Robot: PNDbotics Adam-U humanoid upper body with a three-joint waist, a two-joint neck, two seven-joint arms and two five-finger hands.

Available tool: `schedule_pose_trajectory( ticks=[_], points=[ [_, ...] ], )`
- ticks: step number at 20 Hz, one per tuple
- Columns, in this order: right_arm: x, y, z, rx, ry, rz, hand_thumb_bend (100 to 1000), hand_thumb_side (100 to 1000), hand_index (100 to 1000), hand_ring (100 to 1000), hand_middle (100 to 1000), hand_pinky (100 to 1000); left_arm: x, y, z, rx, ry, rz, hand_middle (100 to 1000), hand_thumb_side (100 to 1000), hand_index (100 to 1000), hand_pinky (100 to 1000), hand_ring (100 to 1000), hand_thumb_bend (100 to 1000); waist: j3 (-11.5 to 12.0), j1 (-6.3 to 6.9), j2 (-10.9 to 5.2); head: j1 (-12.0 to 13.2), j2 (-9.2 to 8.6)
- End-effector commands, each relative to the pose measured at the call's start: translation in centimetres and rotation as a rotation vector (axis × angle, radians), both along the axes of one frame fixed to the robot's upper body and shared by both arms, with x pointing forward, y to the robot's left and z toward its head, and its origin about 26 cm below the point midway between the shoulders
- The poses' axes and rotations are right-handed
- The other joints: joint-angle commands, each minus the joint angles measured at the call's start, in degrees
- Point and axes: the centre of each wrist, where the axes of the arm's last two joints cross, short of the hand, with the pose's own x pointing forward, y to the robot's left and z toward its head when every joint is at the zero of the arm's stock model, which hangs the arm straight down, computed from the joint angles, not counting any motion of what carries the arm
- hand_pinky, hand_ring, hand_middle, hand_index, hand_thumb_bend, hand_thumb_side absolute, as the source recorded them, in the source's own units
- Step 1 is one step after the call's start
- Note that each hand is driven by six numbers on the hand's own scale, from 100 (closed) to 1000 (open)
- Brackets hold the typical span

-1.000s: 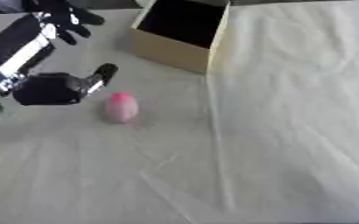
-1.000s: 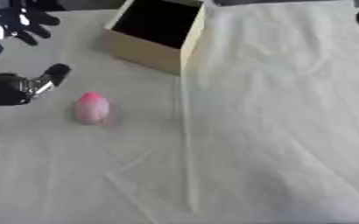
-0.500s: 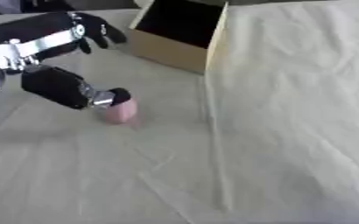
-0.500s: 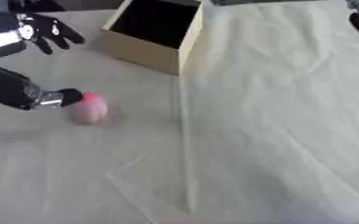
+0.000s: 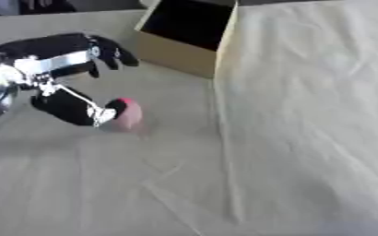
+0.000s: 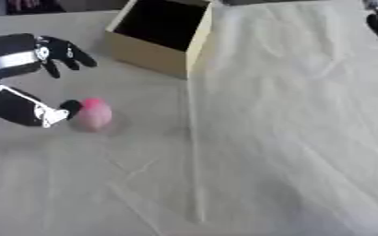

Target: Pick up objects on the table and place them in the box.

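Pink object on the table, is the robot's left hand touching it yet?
Not yet. In the right eye view the left hand has its black thumb tip above the table, only seeming to meet the left side of the pink object, with no cloth showing between them; its fingers spread above, clear of it.

Both head eyes look down, sharing the table
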Motion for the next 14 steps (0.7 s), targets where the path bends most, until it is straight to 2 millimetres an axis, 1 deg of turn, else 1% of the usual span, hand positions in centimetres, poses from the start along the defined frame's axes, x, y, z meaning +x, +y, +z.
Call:
schedule_pose_trajectory(
  ticks=[1,3,6,8,9,10,11,12,14],
  points=[
    [-0.4,0.0,0.9,-0.006,-0.035,0.005,100,709,787,684,579,841,-0.3,0.0,0.4,0.028,0.0,-0.002,839,176,913,735,858,272,-0.12,-0.05,-1.12,-0.09,0.06],
    [-0.4,0.0,0.9,-0.006,-0.035,0.007,100,709,787,683,577,841,-0.3,-0.1,0.1,0.043,0.017,-0.002,842,200,915,738,864,306,-0.2,-0.05,-1.08,-0.11,0.05],
    [-0.4,0.1,0.9,-0.006,-0.035,0.009,100,710,787,683,577,842,-0.2,-0.1,-0.3,0.074,0.018,0.014,839,186,911,741,863,324,-0.29,-0.03,-1.02,-0.06,0.04],
    [-0.4,0.1,0.9,-0.006,-0.034,0.011,100,710,787,682,576,841,0.3,0.0,-0.6,0.101,0.006,0.034,836,176,911,746,866,332,-0.38,-0.03,-0.97,-0.02,0.0],
    [-0.4,0.1,0.9,-0.005,-0.033,0.012,100,711,787,681,575,841,0.6,0.1,-0.9,0.116,-0.004,0.042,836,183,912,749,868,341,-0.43,-0.04,-0.93,-0.01,-0.02],
    [-0.4,0.1,0.8,-0.005,-0.033,0.012,100,711,787,680,575,841,1.0,0.2,-1.2,0.13,-0.011,0.049,834,210,909,757,872,373,-0.47,-0.04,-0.87,0.01,-0.05],
    [-0.4,0.1,0.8,-0.004,-0.032,0.013,100,711,787,680,575,841,1.3,0.2,-1.4,0.14,-0.018,0.053,834,210,909,757,872,373,-0.51,-0.05,-0.82,0.01,-0.06],
    [-0.4,0.1,0.8,-0.004,-0.031,0.013,100,711,787,680,574,842,1.6,0.3,-1.6,0.149,-0.03,0.058,831,226,890,779,881,402,-0.54,-0.06,-0.74,0.02,-0.04],
    [-0.4,0.1,0.8,-0.004,-0.03,0.013,100,711,786,679,573,842,2.1,0.3,-2.0,0.158,-0.056,0.063,828,210,881,784,878,388,-0.59,-0.07,-0.59,0.02,-0.04]
  ],
)
